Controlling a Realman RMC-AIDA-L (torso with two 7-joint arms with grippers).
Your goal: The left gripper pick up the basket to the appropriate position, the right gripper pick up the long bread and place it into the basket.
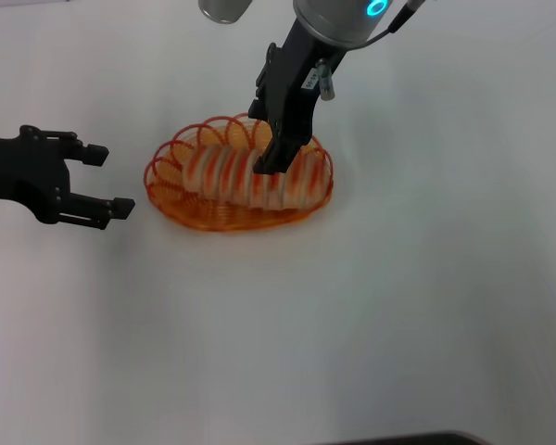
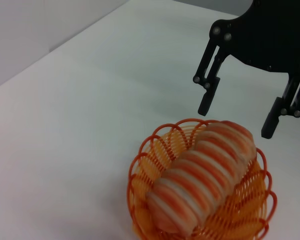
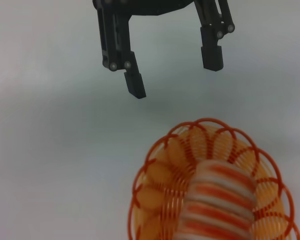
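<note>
On the left of the white counter [image 1: 398, 306], the left end effector [image 1: 109, 180] hangs on a level black arm that reaches in from the left edge. Its two fingers are spread wide and hold nothing, and they point right toward the basket [image 1: 157, 185], from which they stand apart. The orange wire basket sits at the middle of the counter. The long bread [image 1: 227, 171] lies along its inside, its orange-brown ridges running crosswise.

The right end effector [image 1: 267, 137] comes down steeply from the far side over the right half of the loaf. The head view does not make its finger spacing plain. The left wrist view settles it: there the right end effector [image 2: 236, 121] hangs over the far end of the long bread [image 2: 200, 175], fingers parted, gripping nothing, with the basket [image 2: 140, 165] rim below.

The right wrist view looks across the basket [image 3: 140, 185] and long bread [image 3: 217, 200] to the left end effector [image 3: 175, 79], spread open above bare counter.

A small white label [image 1: 310, 82] sits on the right end effector's body; its writing cannot be read. Above it, a blue-green light ring [image 1: 375, 7] glows on the silver joint.
</note>
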